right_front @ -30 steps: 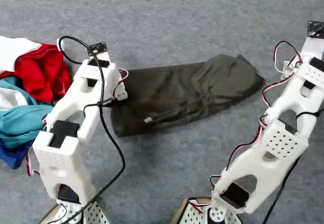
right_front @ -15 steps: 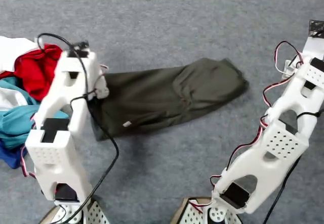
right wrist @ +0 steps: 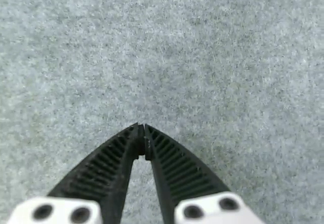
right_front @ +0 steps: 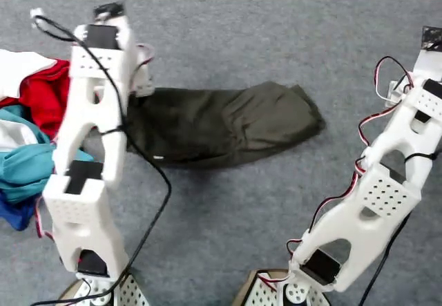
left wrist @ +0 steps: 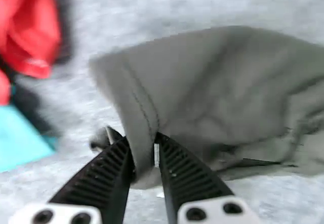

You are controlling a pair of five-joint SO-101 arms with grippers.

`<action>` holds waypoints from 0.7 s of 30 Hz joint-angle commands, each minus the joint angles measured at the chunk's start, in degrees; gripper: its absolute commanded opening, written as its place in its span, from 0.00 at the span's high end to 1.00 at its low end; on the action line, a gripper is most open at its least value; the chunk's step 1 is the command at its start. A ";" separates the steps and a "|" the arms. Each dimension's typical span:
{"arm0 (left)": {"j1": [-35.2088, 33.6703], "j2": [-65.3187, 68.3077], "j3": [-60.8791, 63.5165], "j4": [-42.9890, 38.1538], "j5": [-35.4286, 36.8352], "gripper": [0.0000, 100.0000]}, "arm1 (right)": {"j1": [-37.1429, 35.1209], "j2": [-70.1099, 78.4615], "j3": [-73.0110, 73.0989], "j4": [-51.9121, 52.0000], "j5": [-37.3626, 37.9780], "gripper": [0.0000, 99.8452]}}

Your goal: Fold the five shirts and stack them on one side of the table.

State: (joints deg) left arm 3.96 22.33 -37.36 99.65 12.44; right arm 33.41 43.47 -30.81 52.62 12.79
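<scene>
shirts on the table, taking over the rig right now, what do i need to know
Left gripper: shut on an edge of the olive shirt, which lies partly folded mid-table.
Right gripper: shut, empty, over bare table.
A crumpled heap of red, white, teal and blue shirts sits at the left arm's side.
Done: no stack yet.
Left: finish the olive shirt, fold the others, stack all.

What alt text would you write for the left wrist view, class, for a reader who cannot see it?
The left pincer is shut on the stitched edge of a dark olive shirt, which spreads in folds over the grey table. Red fabric and teal fabric lie off to one side.
</scene>
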 commanded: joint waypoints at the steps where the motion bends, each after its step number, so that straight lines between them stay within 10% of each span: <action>1: 7.56 -0.66 -7.03 0.35 1.85 0.98 | 1.01 0.66 -3.03 -1.05 -0.35 1.00; 21: 33.23 7.08 -16.79 -23.47 8.44 0.98 | 1.01 1.19 -3.91 -1.05 -0.26 1.00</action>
State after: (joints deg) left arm 35.43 29.10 -51.60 80.31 20.18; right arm 33.41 45.05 -31.87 52.62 12.79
